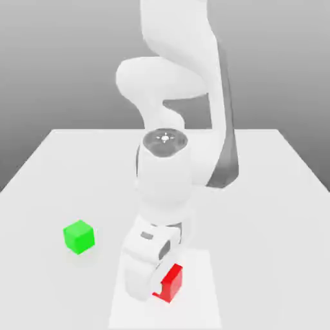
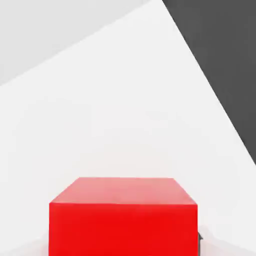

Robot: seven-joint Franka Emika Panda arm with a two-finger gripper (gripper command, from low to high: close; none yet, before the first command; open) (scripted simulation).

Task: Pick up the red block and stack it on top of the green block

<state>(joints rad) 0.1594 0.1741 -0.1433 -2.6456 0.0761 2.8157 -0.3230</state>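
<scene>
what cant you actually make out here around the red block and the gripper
- Exterior view: the near-left part of the small red cube is covered by the white robot hand.
- Exterior view: the gripper fingertips sit behind the hand's housing, so their contact with the cube is hidden.
- Hand view: the cube's lower part is cut off by the picture's edge.
- The small green cube is fully visible.

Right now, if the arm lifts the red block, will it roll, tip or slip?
The red block looks like a flat-faced cube, so rolling seems unlikely. It looks rigid, so it probably won't deform. Its smooth sides could slip if the gripper holds it off-center.
</scene>
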